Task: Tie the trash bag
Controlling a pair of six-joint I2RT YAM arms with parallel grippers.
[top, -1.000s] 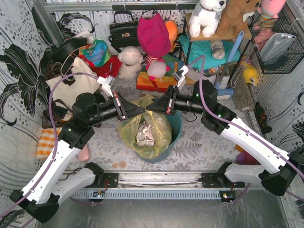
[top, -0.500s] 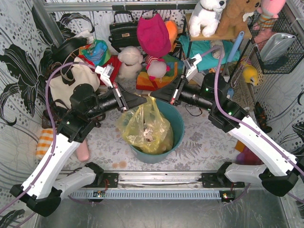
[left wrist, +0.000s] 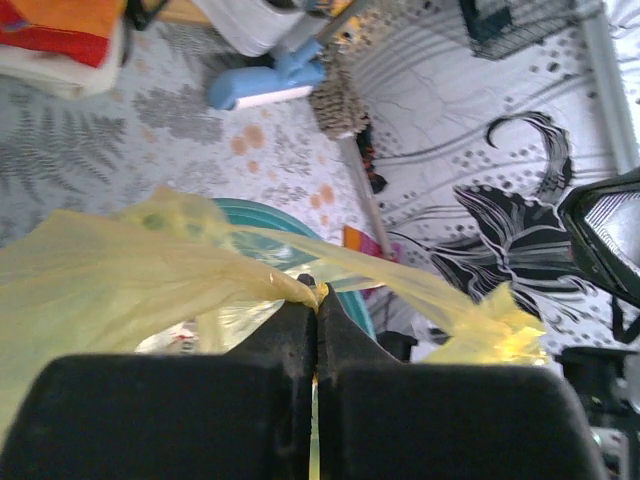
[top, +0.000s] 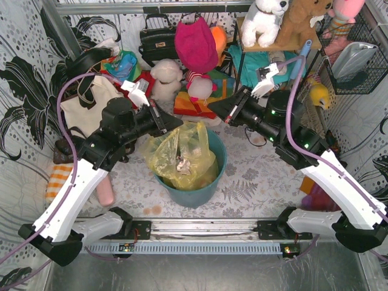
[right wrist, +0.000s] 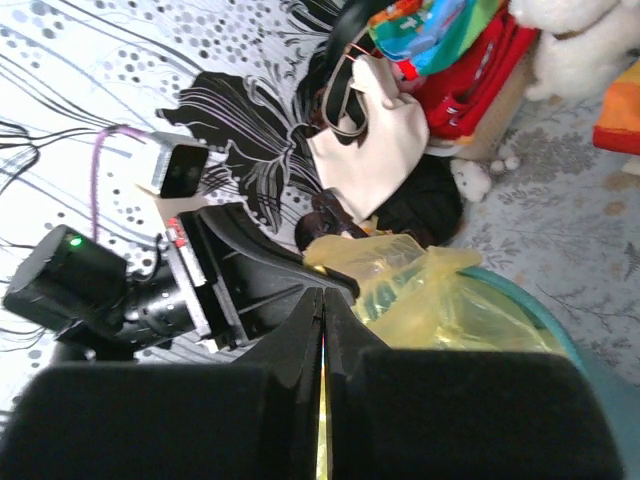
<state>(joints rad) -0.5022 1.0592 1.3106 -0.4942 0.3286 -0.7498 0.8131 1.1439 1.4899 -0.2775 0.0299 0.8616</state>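
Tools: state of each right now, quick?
Left tool: closed, pinching the bag.
Right tool: closed, seems to hold nothing.

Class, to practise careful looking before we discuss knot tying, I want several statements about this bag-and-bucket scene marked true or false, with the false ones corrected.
1. The trash bag sits inside the teal bucket. True.
2. The left tool is shut on a fold of the bag's plastic. True.
3. The right tool has its fingers spread wide. False: they are pressed together.
4. The bucket lies tipped on its side. False: it stands upright, mouth up.
5. Crumpled white paper shows through the bag. True.
6. The bag is opaque black. False: it is translucent yellow.
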